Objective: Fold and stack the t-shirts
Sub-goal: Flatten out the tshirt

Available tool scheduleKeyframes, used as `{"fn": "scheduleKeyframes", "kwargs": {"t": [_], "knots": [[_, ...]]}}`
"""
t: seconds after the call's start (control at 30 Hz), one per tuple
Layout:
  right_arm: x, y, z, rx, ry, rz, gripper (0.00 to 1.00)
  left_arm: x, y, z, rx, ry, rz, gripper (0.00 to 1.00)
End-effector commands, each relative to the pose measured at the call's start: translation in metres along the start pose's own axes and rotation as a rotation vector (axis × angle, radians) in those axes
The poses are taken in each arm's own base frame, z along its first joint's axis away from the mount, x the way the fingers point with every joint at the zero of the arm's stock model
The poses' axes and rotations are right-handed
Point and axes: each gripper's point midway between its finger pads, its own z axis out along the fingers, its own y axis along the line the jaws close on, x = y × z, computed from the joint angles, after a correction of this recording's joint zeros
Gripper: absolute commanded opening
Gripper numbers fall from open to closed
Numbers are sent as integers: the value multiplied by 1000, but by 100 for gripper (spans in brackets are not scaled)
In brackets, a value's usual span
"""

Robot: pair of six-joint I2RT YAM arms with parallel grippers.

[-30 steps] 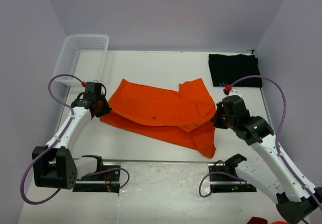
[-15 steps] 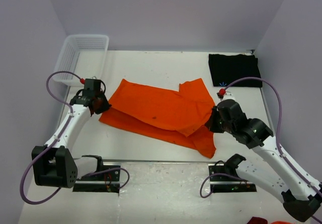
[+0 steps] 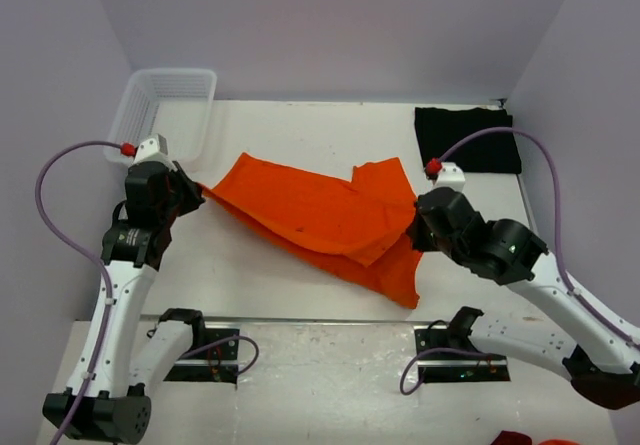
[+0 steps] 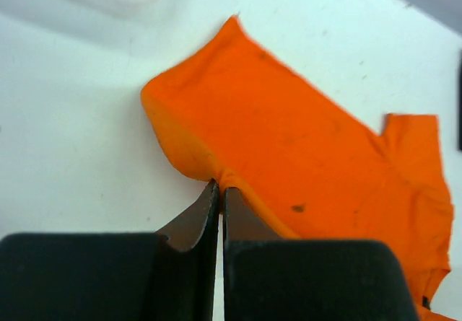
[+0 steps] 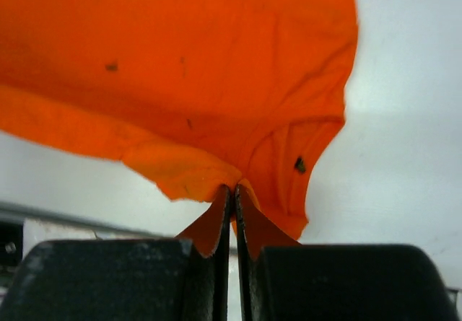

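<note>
The orange t-shirt [image 3: 320, 215] hangs stretched between my two grippers above the table's middle, folded over on itself. My left gripper [image 3: 193, 191] is shut on its left edge, seen in the left wrist view [image 4: 220, 185] with the shirt [image 4: 303, 148] spreading away. My right gripper [image 3: 415, 227] is shut on its right edge; in the right wrist view [image 5: 231, 189] the shirt [image 5: 180, 68] hangs in front of the jaws. The black t-shirt [image 3: 465, 138] lies folded flat at the back right, apart from both grippers.
A white mesh basket [image 3: 160, 113] stands at the back left corner, close to my left arm. Two arm base plates [image 3: 200, 345] sit at the near edge. Walls close in the table on three sides.
Both grippers have risen, lifting the orange shirt's ends off the table. The left gripper moved up and leftward, the right one slightly inward; the shirt is pulled tighter between them.
</note>
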Motion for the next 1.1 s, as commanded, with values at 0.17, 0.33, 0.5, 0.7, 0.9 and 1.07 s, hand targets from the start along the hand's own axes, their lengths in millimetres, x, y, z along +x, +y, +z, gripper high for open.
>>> {"fn": "scheduleKeyframes", "kwargs": {"t": [0.17, 0.33, 0.5, 0.7, 0.9, 1.07], "knots": [[-234, 24, -17, 147, -587, -91, 0, -124, -73, 12, 213, -327, 169, 0], [-334, -4, 16, 281, -694, -192, 0, -193, -109, 41, 253, -468, 242, 0], [-413, 11, -42, 277, -817, -263, 0, -252, -170, 28, 426, -507, 297, 0], [-399, 47, -146, 148, -949, -294, 0, -288, -199, -89, 579, -667, 336, 0], [-352, 58, -246, 23, -1043, -316, 0, -261, -180, -198, 660, -805, 319, 0], [-330, 52, -293, -16, -1098, -300, 0, -248, -181, -247, 744, -849, 319, 0]]}}
